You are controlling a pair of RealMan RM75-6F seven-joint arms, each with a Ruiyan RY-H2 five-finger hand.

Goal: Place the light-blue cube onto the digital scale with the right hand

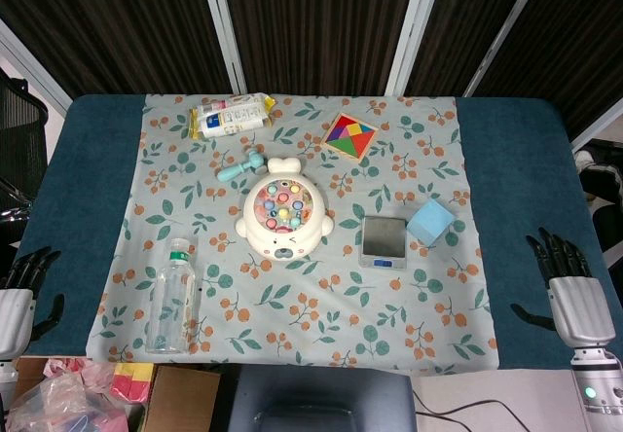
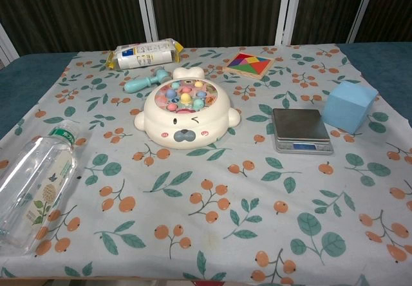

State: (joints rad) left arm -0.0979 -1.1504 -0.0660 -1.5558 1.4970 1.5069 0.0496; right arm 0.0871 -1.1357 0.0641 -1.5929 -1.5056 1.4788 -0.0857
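Right hand (image 1: pixel 576 291) hovers by table edge — fingers (image 1: pixel 557 252) spread (empty), well apart from cube (image 1: pixel 429 222).

- Floral cloth (image 1: pixel 292 315) spread over the blue table (image 1: pixel 92 160).
- Cream seal-shaped toy (image 1: pixel 283 219) near the cloth's middle, with coloured pegs on top.
- Teal toy hammer (image 1: pixel 238 166) just behind it.
- Clear bottle (image 1: pixel 171 296) lying at the left.
- Yellow-ended packet (image 1: pixel 231 116) at the back left.
- Tangram puzzle (image 1: pixel 350 136) at the back, right of centre.
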